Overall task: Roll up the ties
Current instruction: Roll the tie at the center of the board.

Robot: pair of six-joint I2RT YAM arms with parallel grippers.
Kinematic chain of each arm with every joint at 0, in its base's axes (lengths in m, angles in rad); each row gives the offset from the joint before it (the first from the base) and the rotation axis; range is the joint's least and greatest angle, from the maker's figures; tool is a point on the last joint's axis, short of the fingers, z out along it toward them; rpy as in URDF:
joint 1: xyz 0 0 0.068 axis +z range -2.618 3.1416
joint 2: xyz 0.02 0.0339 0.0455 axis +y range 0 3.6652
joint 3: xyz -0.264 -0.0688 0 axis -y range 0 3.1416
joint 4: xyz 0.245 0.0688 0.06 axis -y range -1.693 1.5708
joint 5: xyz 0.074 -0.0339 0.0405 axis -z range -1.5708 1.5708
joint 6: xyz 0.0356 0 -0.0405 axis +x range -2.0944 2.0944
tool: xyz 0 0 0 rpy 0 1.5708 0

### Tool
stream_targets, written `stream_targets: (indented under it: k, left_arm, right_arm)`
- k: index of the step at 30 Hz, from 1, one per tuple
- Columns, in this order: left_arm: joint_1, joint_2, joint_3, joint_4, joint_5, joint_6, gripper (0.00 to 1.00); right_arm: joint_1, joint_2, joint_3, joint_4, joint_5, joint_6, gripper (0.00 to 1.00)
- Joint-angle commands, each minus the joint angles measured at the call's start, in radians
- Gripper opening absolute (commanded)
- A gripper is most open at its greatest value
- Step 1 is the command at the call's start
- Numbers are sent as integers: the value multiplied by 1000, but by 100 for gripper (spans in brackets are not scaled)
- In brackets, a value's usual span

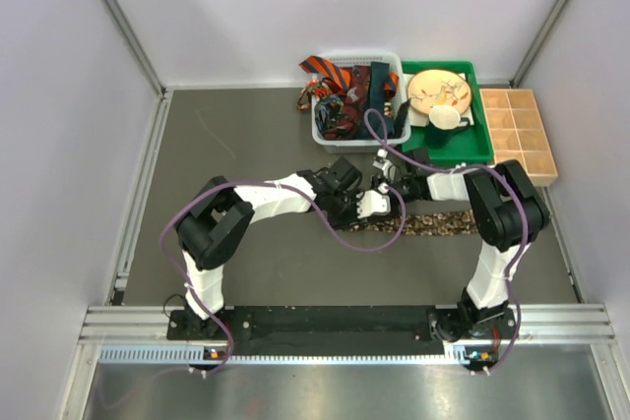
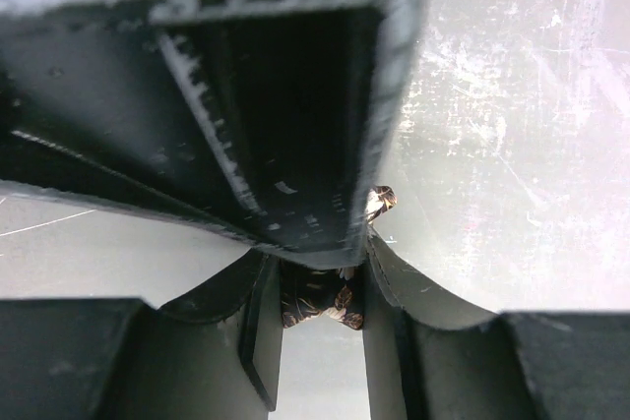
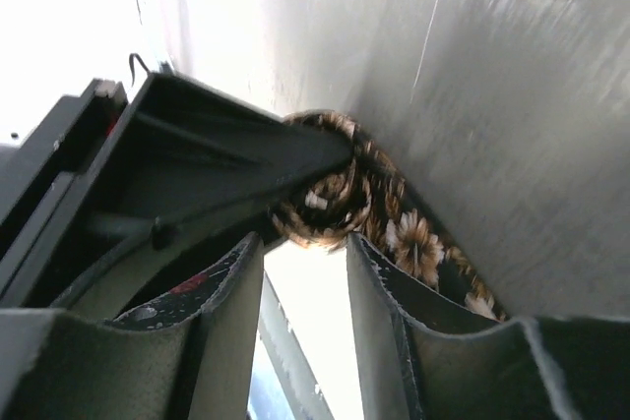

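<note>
A brown-black speckled tie lies flat along the table, its left end wound into a roll. My two grippers meet at that roll. In the left wrist view, my left gripper is shut on the rolled fabric, which spans the gap between its fingers. My right gripper stands open; the roll sits just beyond its fingertips and nothing lies between its fingers. From above, the left gripper comes in from the left and the right gripper from the right. More ties fill the basket.
The white mesh basket stands at the back centre. Right of it is a green tray holding a wooden plate and a white cup. A wooden compartment box sits at the far right.
</note>
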Motion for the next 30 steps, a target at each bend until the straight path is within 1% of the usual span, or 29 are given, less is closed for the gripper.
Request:
stream_targets:
  k: [1,2,4,7,8,10,11,12,16,17,19,20,23,24,25,26,27,28,29,30]
  left_arm:
    - [16,45,-54,-142,-64,-12,9]
    - [16,43,-54,-142,-61,-11,9]
    - [16,43,-53,-143,-59,-9,8]
    - [16,43,-53,-145,-56,-5,9]
    - [16,43,-54,-145,-56,-4,8]
    - [16,46,-53,-145,-58,-6,9]
    - [16,51,-51,-145,-55,-8,9]
    - [18,52,-48,-146,-52,-9,9]
    - [29,49,-54,-130,-22,-23,30]
    - [33,33,-59,-117,-13,-24,43]
    - [55,10,-83,-72,27,-31,55]
    - [65,-19,-93,-50,45,-31,64]
    - [111,-79,-117,22,119,-43,69]
    - [133,-102,-160,57,189,-47,73]
    - [174,-148,-181,102,235,-55,75]
    - [193,-168,-198,163,272,-58,76]
    - [210,-190,-239,204,357,-79,82]
    - [239,-225,-264,246,405,-87,89]
    - [246,-237,-290,324,439,-90,93]
    - [250,-250,-335,358,468,-90,96]
  right_arm:
    - [17,19,-25,201,8,86,40]
    - [17,20,-28,236,4,100,40]
    - [31,25,-19,228,1,101,36]
    - [38,37,-5,195,20,75,26]
    - [38,48,2,184,21,69,19]
    - [38,54,24,138,36,37,10]
    - [38,56,27,126,42,29,0]
    - [37,56,32,107,60,9,0]
    - [38,57,41,41,117,-28,0]
    - [38,59,42,38,138,-32,0]
    - [38,69,50,15,154,-49,0]
    - [38,74,53,3,166,-55,0]
    - [38,85,52,-15,195,-81,0]
    - [38,86,52,-19,198,-89,0]
    - [38,92,53,-20,201,-94,0]
    - [37,94,53,-26,214,-95,0]
    - [40,95,55,-29,217,-106,0]
    - [37,97,55,-31,223,-110,0]
    - [38,99,56,-37,228,-120,0]
    - [37,99,58,-42,225,-124,0]
